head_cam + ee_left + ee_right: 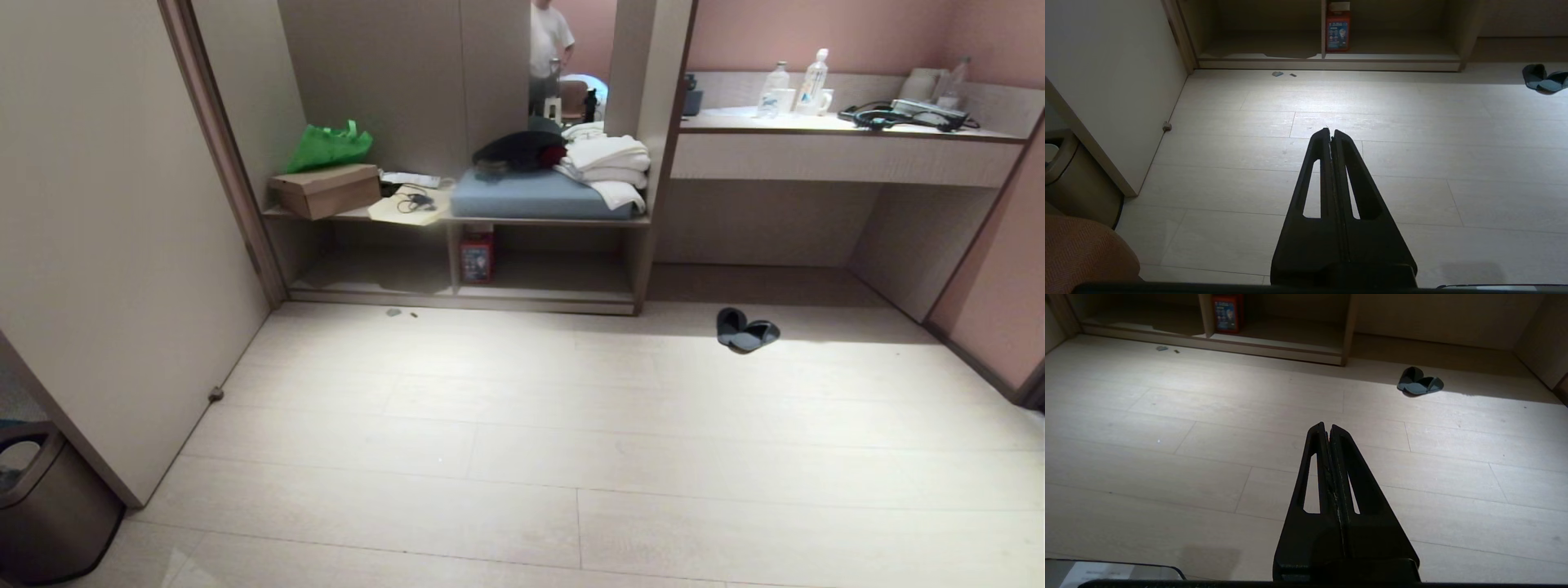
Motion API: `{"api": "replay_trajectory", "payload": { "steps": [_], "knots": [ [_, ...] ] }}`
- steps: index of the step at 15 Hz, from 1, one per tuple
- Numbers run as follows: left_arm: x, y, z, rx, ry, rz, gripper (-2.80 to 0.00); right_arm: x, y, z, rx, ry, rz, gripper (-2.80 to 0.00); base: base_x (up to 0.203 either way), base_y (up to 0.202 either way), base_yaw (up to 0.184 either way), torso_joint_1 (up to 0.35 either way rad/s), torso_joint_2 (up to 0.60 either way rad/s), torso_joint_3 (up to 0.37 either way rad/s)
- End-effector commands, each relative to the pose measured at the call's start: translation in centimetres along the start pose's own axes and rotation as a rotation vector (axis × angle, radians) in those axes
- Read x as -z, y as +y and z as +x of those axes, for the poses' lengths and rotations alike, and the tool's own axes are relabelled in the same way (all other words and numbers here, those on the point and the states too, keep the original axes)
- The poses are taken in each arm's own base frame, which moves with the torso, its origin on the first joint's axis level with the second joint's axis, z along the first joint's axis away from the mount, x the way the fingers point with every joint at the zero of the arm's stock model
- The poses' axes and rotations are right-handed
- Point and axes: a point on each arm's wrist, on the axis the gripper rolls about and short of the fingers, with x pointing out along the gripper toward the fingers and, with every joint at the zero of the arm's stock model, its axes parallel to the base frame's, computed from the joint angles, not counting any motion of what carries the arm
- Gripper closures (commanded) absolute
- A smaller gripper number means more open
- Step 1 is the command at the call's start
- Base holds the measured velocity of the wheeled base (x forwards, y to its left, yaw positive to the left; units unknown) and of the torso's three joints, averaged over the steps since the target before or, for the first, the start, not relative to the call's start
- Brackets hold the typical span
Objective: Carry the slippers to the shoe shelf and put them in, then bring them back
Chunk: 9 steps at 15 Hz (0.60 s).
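Slippers [746, 330]: overlapped on floor, far from me.
End effectors: left [1331, 131], right [1327, 426] both closed, empty.
Risk: I grab one only.

The pale plank floor [522, 457] carries the slippers [746, 330], lying together in front of the recess under the desk [841, 155]. Two small scraps [400, 312] lie just before the shoe shelf [465, 290].

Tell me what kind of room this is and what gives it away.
Probably a hotel room entry: a built-in taupe wooden shoe shelf of low open cubbies, folded white towels on the bench above, dark blue-grey fabric slippers on the floor, and a pale desk holding plastic water bottles.
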Motion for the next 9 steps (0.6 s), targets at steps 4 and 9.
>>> {"api": "replay_trajectory", "payload": {
  "steps": [4, 9],
  "knots": [
    [0.21, 0.00, 0.06, 0.001, 0.009, 0.000, 0.00, -0.01, 0.00, 0.01, -0.001, 0.001, 0.000, 0.00, 0.000, 0.000, 0.000, 0.000, 0.00, 0.000],
    [0.21, 0.00, 0.06, 0.001, 0.009, 0.000, 0.00, 0.01, 0.00, 0.00, 0.001, 0.001, 0.003, 0.00, 0.000, 0.000, 0.000, 0.000, 0.00, 0.000]
  ]
}}
